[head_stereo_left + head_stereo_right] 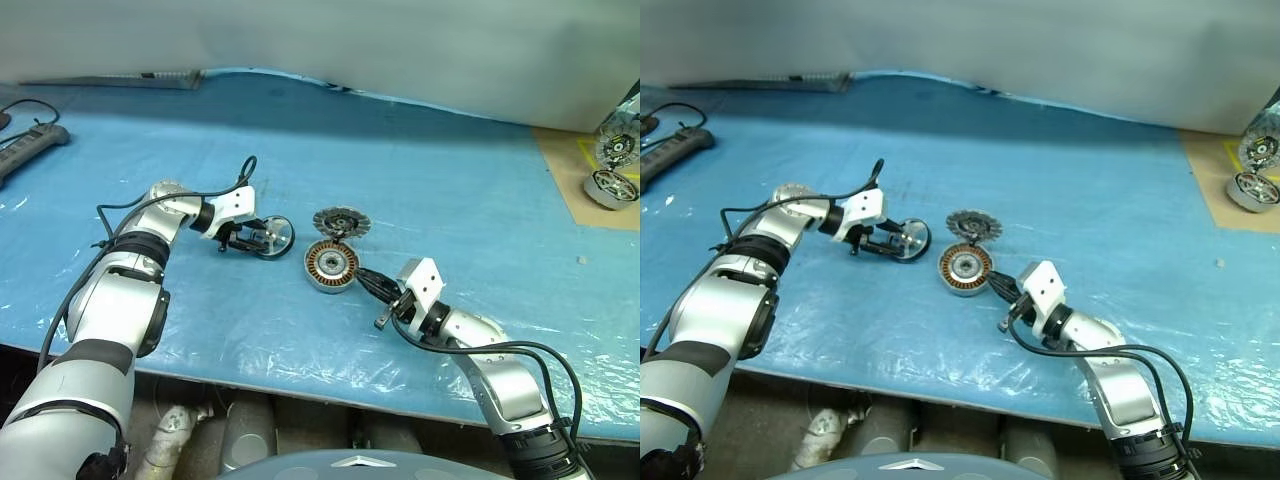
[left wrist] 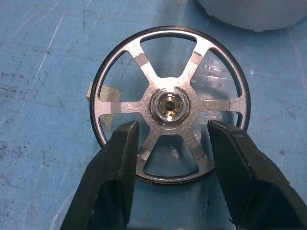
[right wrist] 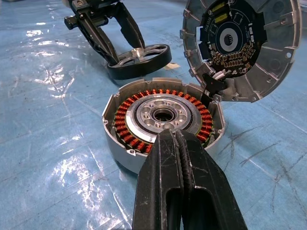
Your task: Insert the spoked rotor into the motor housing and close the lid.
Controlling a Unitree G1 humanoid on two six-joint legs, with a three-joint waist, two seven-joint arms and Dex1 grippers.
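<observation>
1. Your left pincer stands about half open, its fingers straddling the wheel without clamping it; the wheel lies flat on the blue sheet.
2. Close squarely on the hub, not a spoke.
3. Your right pincer is shut and empty, tip at the cup's near edge; hold it there.
4. The lid leans tilted behind the cup; carry the wheel clear of it.
</observation>
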